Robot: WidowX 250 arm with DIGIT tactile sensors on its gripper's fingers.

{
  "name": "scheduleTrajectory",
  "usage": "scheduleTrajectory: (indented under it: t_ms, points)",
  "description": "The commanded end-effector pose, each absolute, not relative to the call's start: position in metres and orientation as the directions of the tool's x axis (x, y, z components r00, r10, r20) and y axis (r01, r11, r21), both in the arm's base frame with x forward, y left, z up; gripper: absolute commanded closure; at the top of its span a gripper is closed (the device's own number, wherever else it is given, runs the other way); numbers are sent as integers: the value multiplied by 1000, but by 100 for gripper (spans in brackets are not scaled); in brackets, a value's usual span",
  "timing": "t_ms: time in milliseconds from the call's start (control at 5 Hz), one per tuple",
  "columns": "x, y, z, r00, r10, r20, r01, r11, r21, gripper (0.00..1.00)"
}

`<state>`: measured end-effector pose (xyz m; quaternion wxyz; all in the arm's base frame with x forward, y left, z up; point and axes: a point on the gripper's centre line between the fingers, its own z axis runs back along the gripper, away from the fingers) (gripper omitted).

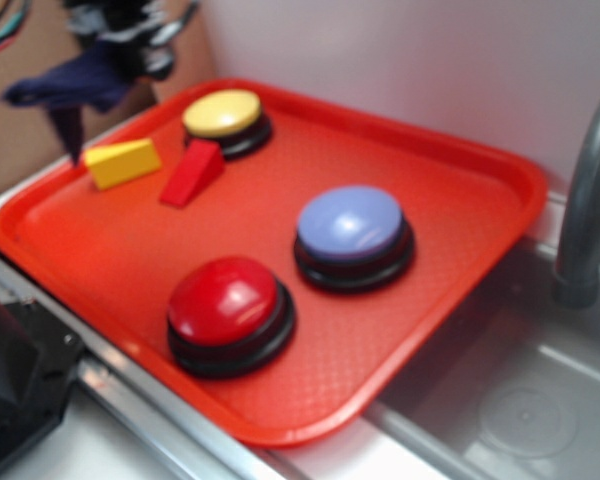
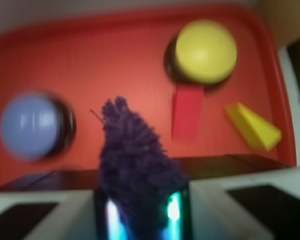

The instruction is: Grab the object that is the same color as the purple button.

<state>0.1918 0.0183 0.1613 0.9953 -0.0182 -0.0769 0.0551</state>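
fingers (image 2: 140, 212) clamping rag (image 2: 135, 160) — above tray (image 1: 460, 160)

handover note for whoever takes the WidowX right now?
Gripper: shut on the rag, raised above the tray's far left corner; rag hangs clear of the tray.
Purple button sits mid-tray, right side, untouched. Red button near front, yellow button at back, red wedge and yellow wedge beside it.
Done: matching-colour rag grabbed and lifted.
Left: nothing obvious; just hold the grip.
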Motion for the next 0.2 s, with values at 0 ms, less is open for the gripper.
scheduleTrajectory:
  t_ms: [0]
  points:
    - [185,33,163,962,222,162,-219,975,-33,100]
